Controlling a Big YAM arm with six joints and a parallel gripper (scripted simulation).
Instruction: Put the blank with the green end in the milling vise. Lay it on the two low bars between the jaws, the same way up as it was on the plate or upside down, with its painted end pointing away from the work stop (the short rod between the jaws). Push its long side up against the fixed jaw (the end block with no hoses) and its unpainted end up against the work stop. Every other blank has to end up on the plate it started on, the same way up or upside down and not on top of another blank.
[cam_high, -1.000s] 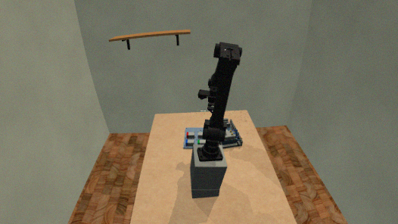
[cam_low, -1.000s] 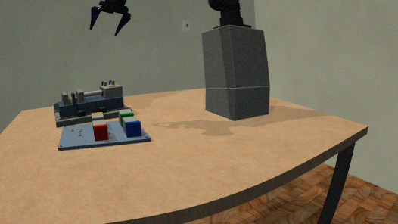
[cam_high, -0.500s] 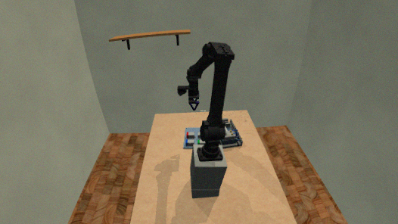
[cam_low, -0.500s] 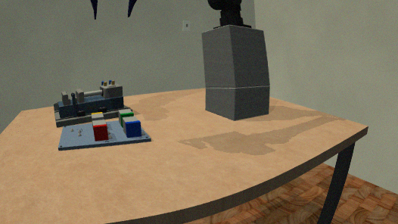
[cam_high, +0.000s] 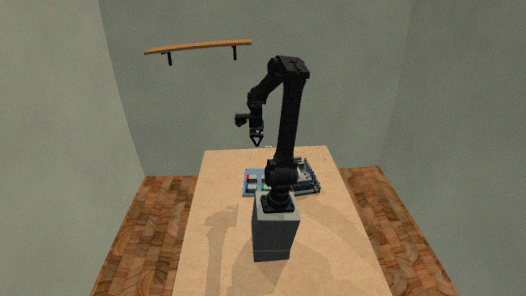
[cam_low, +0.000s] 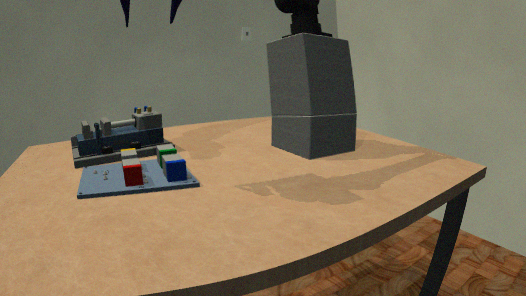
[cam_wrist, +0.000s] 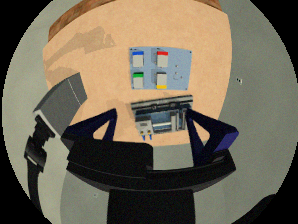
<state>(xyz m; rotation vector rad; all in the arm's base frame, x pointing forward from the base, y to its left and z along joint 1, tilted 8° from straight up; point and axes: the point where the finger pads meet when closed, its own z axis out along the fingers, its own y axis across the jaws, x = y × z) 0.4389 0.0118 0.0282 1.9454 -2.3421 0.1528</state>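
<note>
- The blank with the green end (cam_low: 166, 150) lies on the blue plate (cam_low: 100, 187), well below the gripper (cam_high: 256, 140) — fingers spread wide, nothing between them.
- Red (cam_low: 132, 172), blue (cam_low: 175, 167) and yellow (cam_low: 128, 151) blanks lie beside it.
- The vise (cam_low: 117, 135) stands just behind the plate.
</note>
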